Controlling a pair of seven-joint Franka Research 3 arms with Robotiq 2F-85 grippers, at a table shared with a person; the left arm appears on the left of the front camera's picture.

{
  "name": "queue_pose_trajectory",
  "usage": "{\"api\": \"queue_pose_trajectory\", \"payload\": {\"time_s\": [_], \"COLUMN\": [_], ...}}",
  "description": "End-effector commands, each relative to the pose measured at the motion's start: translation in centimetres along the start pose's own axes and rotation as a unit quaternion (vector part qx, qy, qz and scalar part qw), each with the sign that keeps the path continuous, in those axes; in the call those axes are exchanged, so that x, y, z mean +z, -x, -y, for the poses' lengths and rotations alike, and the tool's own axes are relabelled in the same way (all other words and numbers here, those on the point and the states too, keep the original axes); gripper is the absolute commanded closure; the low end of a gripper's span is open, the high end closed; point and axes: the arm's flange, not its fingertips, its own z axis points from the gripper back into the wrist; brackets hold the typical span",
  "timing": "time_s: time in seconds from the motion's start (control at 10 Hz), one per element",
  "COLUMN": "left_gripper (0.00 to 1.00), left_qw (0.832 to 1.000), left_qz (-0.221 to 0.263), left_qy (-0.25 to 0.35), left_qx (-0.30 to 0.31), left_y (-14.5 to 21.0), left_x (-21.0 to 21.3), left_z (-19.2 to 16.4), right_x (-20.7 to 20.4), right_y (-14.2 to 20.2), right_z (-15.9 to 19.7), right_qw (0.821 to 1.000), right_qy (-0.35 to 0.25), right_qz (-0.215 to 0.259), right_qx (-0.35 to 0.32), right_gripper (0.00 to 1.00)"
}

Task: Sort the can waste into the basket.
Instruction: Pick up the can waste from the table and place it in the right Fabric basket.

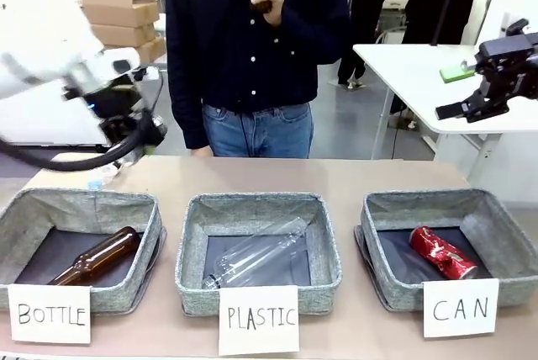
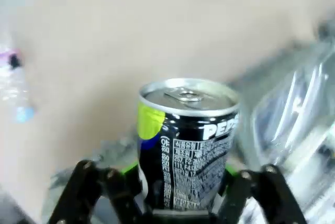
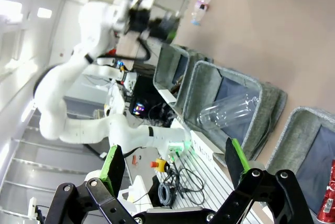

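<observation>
From the front, you see the grey woven-fabric basket point(image 1: 424, 202) behind the white handwritten "CAN" card point(image 1: 460, 309) at the table's right end. The shiny red crushed metal can point(image 1: 443, 253) lies slantwise on its dark base. Your white left arm point(image 1: 50, 49) is a blur at the upper left, and you cannot tell its claw's state from here. The right gripper point(image 1: 462, 110) hangs high at the right, well apart from the baskets.

Your left wrist camera supplies what the front view lacks. The left gripper point(image 2: 180, 182) is clamped on the black metal drink can with white print point(image 2: 186, 140). The can stands upright with the green pads point(image 2: 131, 169) against its sides and blurred tabletop behind it.

Your right wrist camera shows the right gripper spread wide, with nothing between its fingers point(image 3: 112, 169). The red can peeks in at the lower right edge, inside its basket.
</observation>
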Motion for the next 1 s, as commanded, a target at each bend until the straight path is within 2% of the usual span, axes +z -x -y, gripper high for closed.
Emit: {"api": "queue_pose_trajectory", "payload": {"time_s": [0.0, 0.1, 0.2, 0.3, 0.5, 0.6, 0.7, 0.9], "left_gripper": [0.65, 0.65, 0.65, 0.65, 0.65, 0.65, 0.65, 0.65], "left_qw": [0.97, 0.956, 0.969, 0.985, 0.985, 0.977, 0.957, 0.903], "left_qz": [-0.027, -0.025, 0.028, -0.034, -0.034, -0.022, 0.017, 0.079], "left_qy": [0.037, 0.03, 0.012, 0.04, 0.04, 0.036, 0.068, 0.052], "left_qx": [-0.238, -0.29, -0.244, -0.165, -0.165, -0.208, -0.281, -0.419], "left_y": [14.6, 17.6, 17.9, 11.6, 11.6, 15.8, 12.0, 5.2], "left_x": [3.2, 2.5, 2.1, 0.8, 0.8, 1.0, -0.8, -1.3], "left_z": [4.2, 4.9, 4.3, 4.3, 4.3, 5.1, 6.8, 15.9], "right_x": [0.1, 0.1, 0.1, 0.1, 0.1, 0.0, 0.5, 3.7], "right_y": [-0.1, -0.1, -0.1, -0.1, -0.1, 0.0, -0.8, -0.7], "right_z": [0.1, 0.1, 0.1, 0.1, 0.1, 0.0, -2.1, -3.1], "right_qw": [1.0, 1.0, 1.0, 1.0, 1.0, 1.0, 1.0, 0.993], "right_qy": [-0.001, -0.001, -0.001, -0.001, -0.001, 0.0, 0.022, 0.119], "right_qz": [-0.004, -0.004, -0.004, -0.004, -0.004, -0.001, -0.006, 0.015], "right_qx": [0.014, 0.014, 0.014, 0.014, 0.014, 0.0, 0.019, 0.015], "right_gripper": [0.0, 0.0, 0.0, 0.0, 0.0, 0.0, 0.0, 0.0]}}
